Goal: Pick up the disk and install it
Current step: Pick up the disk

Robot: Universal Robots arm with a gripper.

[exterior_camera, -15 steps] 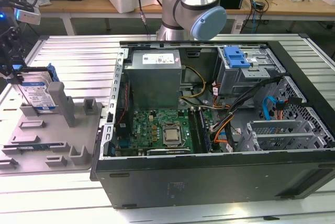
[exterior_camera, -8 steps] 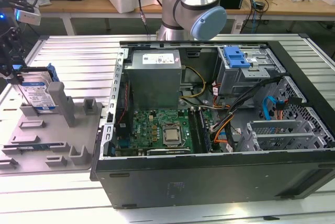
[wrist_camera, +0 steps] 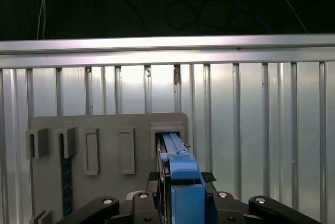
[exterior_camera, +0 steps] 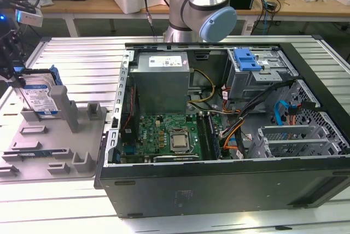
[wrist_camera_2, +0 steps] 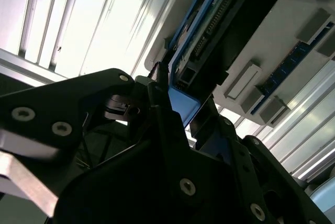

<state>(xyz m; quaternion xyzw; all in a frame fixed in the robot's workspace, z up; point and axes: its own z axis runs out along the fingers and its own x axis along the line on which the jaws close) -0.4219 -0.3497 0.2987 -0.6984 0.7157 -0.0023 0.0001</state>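
Observation:
The disk [exterior_camera: 41,94], a silver drive with a white-and-blue label in a blue carrier, stands on edge in a slot of the grey fixture [exterior_camera: 60,152] at the exterior view's left. My black gripper [exterior_camera: 13,75] is at the disk's upper end. In the first wrist view the disk [wrist_camera: 183,177] is seen edge-on, running from the fixture slot [wrist_camera: 168,129] back between the gripper's two fingers, which sit tight against both of its sides. In the second wrist view the blue carrier end [wrist_camera_2: 184,106] lies between the black finger parts, and the disk's connector edge [wrist_camera_2: 220,25] faces the camera.
An open computer case [exterior_camera: 219,182] fills the middle and right of the slatted aluminium table [exterior_camera: 82,53]. Inside are a grey drive cage with a blue latch piece [exterior_camera: 246,59], a grey power-supply box [exterior_camera: 162,81] and the motherboard [exterior_camera: 175,135]. The arm's base [exterior_camera: 202,10] stands behind the case.

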